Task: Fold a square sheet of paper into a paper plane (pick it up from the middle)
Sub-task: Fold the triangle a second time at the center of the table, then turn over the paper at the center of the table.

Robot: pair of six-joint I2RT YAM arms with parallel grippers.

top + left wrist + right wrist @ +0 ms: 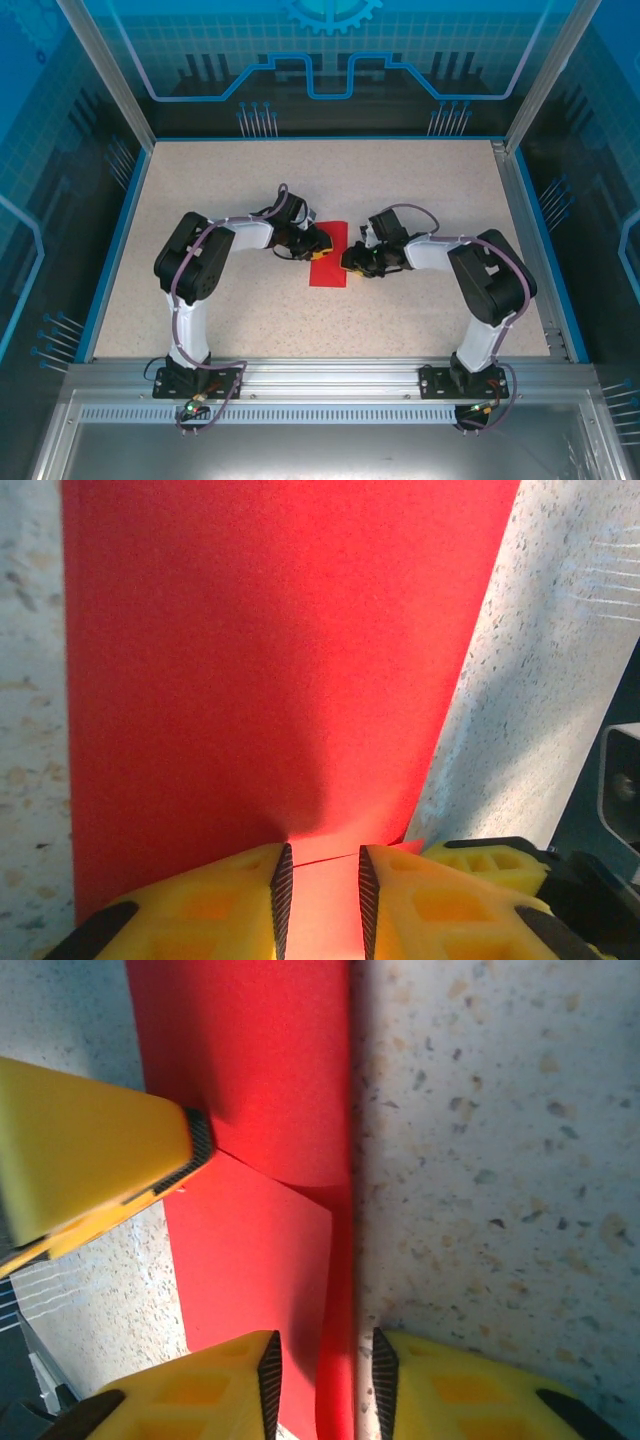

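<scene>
Left gripper point(322, 885), jaws narrowly apart, straddles the folded red paper point(260, 660) at six o'clock, seemingly steadying a flap; right gripper point(325, 1380), equally narrow, brackets its creased edge.

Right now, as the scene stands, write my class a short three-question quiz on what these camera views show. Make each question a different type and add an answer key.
1. True or false: the red paper lies on the table as a full, unfolded square.
2. Multiple choice: how do the two sets of jaws meet the paper? A) both from its left edge; B) left jaws from its left side, right jaws from its right side; C) both well clear of it, at the table's far corners.
3. Short answer: in the left wrist view, are the jaws pressed together?

Key:
1. False. It is folded into a narrow rectangle.
2. B.
3. No. A narrow gap separates them, with red paper showing in it.
</scene>
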